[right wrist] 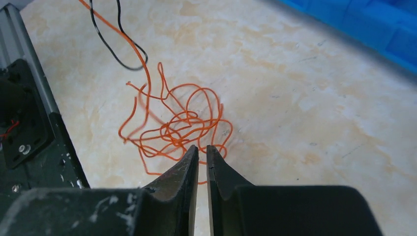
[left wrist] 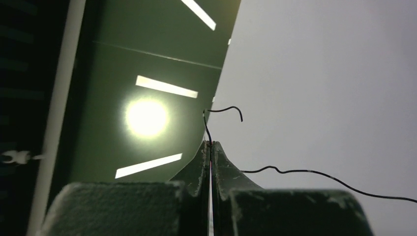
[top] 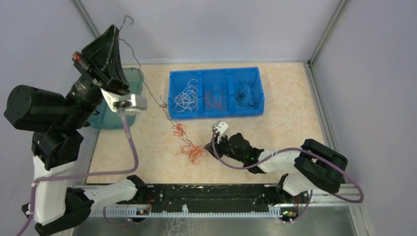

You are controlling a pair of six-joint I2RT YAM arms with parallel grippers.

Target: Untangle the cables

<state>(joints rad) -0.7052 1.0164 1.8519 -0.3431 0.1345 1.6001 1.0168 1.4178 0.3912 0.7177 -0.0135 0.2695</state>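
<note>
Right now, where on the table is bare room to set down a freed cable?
Free: the strip between the blue bin and the right rail, and the patch between that bin and the right arm. Crowded: the middle, with the orange tangle, black cable and right gripper.

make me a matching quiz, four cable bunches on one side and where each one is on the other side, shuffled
Things
1. long black cable
2. orange clump
3. white cables
4. black bundle

Places
A. right compartment of the blue tray
B. lying on the tabletop
C. pinched in the left fingers, raised high
D. left compartment of the blue tray

Pairs: 1-C, 2-B, 3-D, 4-A
</note>
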